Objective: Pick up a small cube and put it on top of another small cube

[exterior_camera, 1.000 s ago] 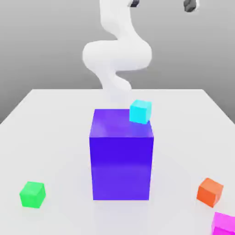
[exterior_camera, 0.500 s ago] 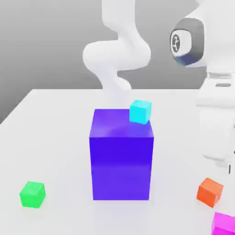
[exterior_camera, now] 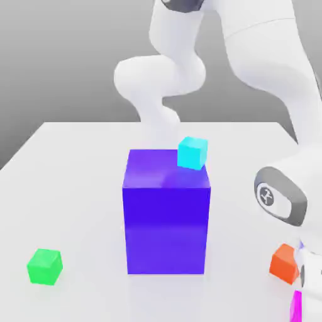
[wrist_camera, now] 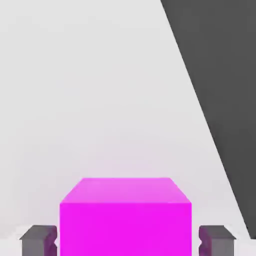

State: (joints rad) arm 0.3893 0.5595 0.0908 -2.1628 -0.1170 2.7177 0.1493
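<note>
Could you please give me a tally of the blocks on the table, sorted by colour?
Magenta small cube: 1
Green small cube: 1
Cyan small cube: 1
Orange small cube: 1
Purple-blue big block: 1
Total: 5

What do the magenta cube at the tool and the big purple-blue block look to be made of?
The magenta cube looks like smooth, hard plastic: flat even colour, crisp edges, a faint pink glow on the white table. The big purple-blue block looks glossy, perhaps lacquered plastic: its top mirrors the cyan cube. As renders, neither gives a sure material.
</note>
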